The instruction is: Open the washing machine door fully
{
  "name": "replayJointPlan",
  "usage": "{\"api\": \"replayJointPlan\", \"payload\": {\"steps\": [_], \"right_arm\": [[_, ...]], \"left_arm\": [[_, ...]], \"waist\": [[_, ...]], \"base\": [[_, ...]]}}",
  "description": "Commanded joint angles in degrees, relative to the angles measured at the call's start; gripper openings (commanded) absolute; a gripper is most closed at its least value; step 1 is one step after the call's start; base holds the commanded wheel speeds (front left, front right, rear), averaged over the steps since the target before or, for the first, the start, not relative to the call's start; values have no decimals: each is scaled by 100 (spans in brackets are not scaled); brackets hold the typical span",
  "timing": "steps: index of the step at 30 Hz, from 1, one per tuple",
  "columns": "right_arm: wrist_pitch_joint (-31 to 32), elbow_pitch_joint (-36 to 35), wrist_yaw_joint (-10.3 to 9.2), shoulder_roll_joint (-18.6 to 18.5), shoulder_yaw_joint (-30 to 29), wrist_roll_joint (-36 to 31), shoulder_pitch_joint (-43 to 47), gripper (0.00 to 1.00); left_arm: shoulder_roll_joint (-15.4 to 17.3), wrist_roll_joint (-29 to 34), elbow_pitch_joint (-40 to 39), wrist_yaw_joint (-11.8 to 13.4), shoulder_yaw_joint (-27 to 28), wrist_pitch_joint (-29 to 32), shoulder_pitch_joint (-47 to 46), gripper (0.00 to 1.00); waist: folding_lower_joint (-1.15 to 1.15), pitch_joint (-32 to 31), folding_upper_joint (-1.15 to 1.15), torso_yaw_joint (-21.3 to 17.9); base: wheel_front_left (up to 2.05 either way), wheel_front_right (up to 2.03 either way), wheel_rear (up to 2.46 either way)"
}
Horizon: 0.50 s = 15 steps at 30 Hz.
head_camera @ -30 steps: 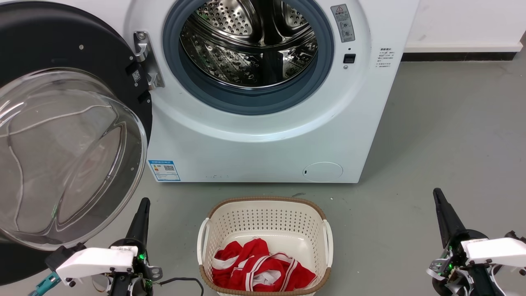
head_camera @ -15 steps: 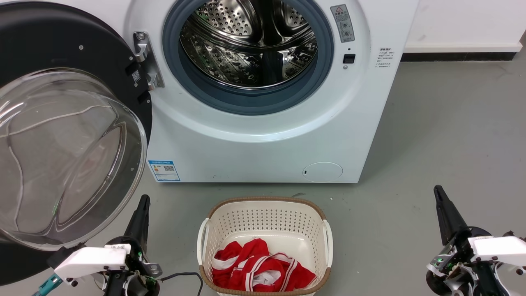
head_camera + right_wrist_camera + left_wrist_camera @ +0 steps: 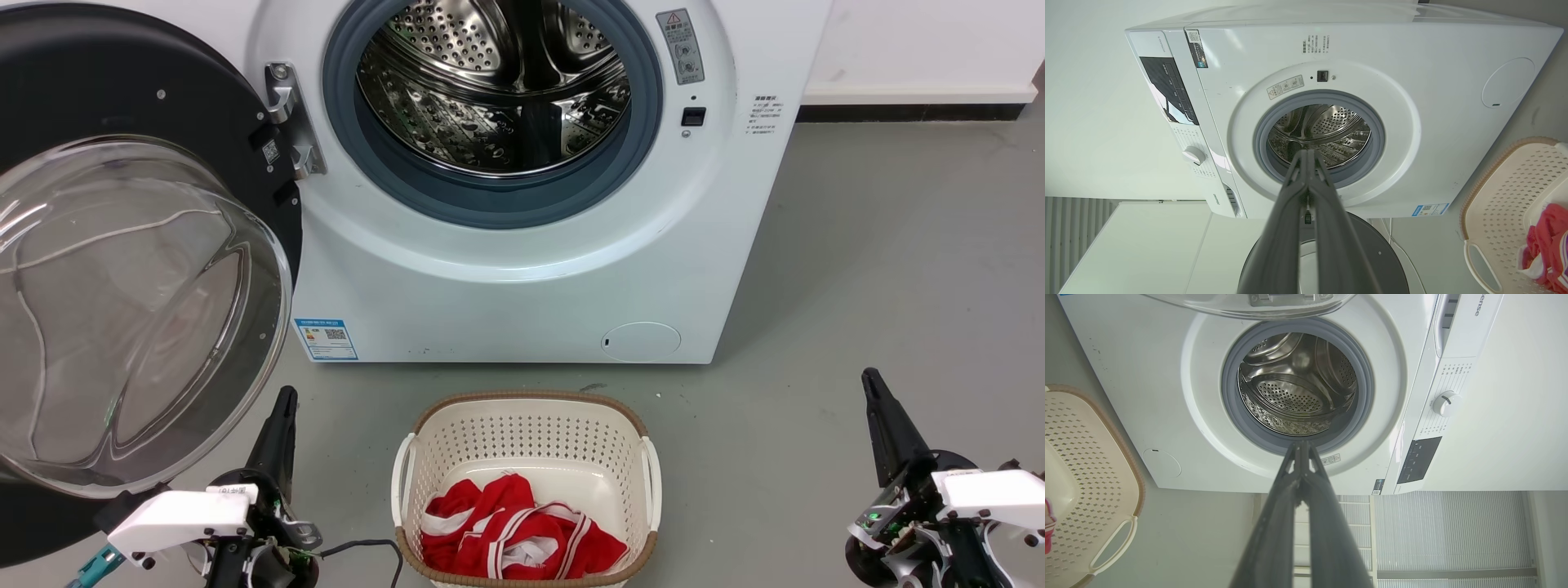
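My left end effector (image 3: 286, 402) and right end effector (image 3: 871, 380) are each closed tip to tip, dark, tapered and empty. Beside the left one, the washing machine door (image 3: 139, 269), glossy black around a bulging clear bowl, stands swung wide on its metal hinge (image 3: 290, 122).

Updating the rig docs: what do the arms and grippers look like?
Matching pair: left gripper and right gripper have long tapered matte-black jaws, green lights at the black wrist, and a white angular plastic cover. Metal brackets and wiring are exposed. The left also has a loose black cable and a teal plug.
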Motion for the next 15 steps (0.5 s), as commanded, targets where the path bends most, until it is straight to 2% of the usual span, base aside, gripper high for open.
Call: {"api": "replayJointPlan", "payload": {"steps": [1,15], "right_arm": [[13,11,0,12,-15,-5,-76,0],[32,12,0,33,-42,-39,-77,0]], "left_arm": [[-5,-7,2,-21,17,17,-45,0],[-5,-8,1,-21,16,16,-45,0]], "waist": [[0,0,0,0],[0,0,0,0]], "base": [[0,0,0],[0,0,0]]}}
